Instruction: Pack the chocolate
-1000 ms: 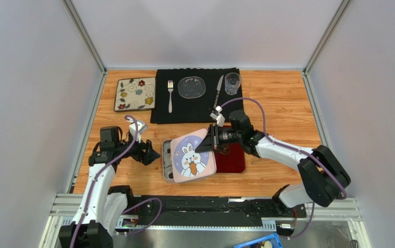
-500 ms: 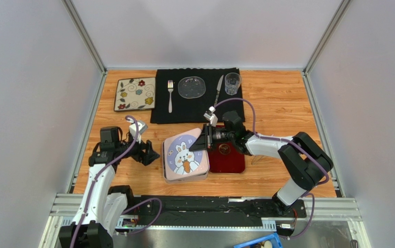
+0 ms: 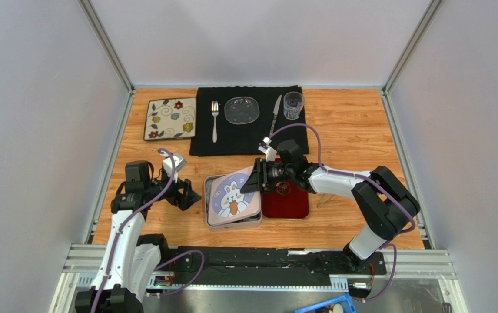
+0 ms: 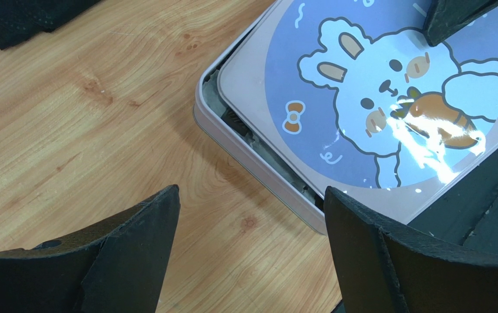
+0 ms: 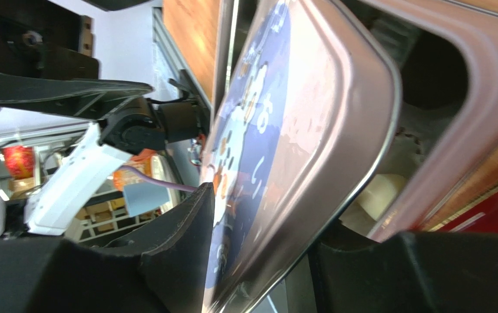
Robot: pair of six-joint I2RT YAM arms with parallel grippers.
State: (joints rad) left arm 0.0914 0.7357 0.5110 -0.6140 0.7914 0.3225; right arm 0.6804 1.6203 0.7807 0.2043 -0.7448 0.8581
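Pink square lid point(image 3: 233, 197) with a rabbit print over the pink square tin point(image 3: 233, 225); right gripper point(image 3: 255, 181) at the lid's right edge.

The lid covers most of the tin but sits askew: a gap shows along its left side, and its right edge is lifted clear of the tin's rim. That raised edge lies between the right gripper's fingers, but I cannot tell whether they clamp it. The chocolate is almost wholly hidden under the lid. One cream-white lump point(image 5: 379, 195) shows in the gap inside the tin, too little to identify for sure. The left gripper point(image 3: 193, 195) hangs wide open just left of the tin, holding nothing. A dark red tray point(image 3: 291, 203) lies on the wooden table point(image 3: 356, 130), touching the tin's right side.
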